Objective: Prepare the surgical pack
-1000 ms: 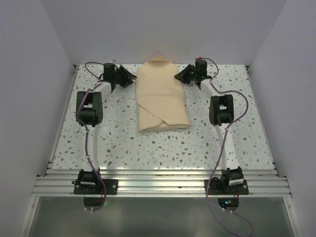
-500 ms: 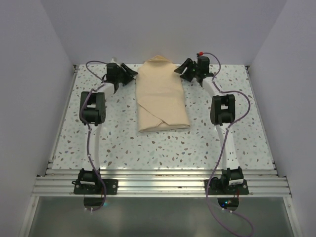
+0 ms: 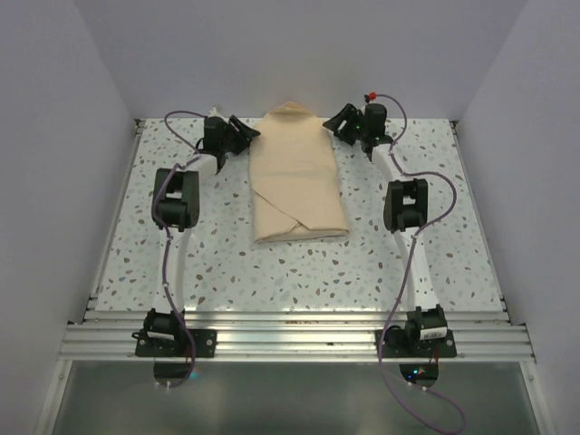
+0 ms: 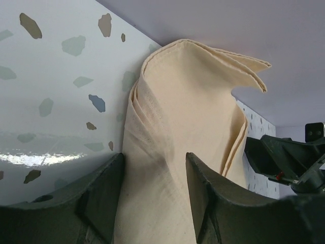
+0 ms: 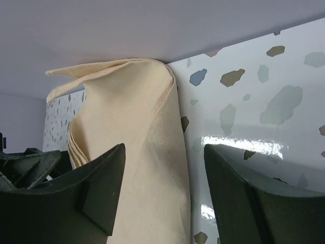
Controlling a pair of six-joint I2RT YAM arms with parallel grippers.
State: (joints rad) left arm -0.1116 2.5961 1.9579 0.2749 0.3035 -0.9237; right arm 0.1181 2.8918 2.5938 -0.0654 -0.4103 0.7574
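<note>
The surgical pack (image 3: 297,177) is a tan cloth bundle lying folded lengthwise in the middle of the speckled table. Its contents are hidden inside the cloth. At its far end the folded layers rise in a peaked flap (image 4: 203,66) (image 5: 127,81) near the back wall. My left gripper (image 3: 243,136) (image 4: 155,168) is open at the bundle's far left corner, cloth showing between its fingers. Facing it at the far right corner, my right gripper (image 3: 341,118) (image 5: 165,157) is open over the cloth's right edge and holds nothing.
The back wall (image 3: 299,54) stands just behind the bundle's far end, and side walls close in the table (image 3: 435,236). Each wrist view shows the other gripper across the cloth: the right one (image 4: 289,157), the left one (image 5: 30,162).
The right gripper has opened wide and drawn back toward the wall. The left gripper has opened a little more and shifted toward the bundle's far corner. The bundle has stayed in place.
</note>
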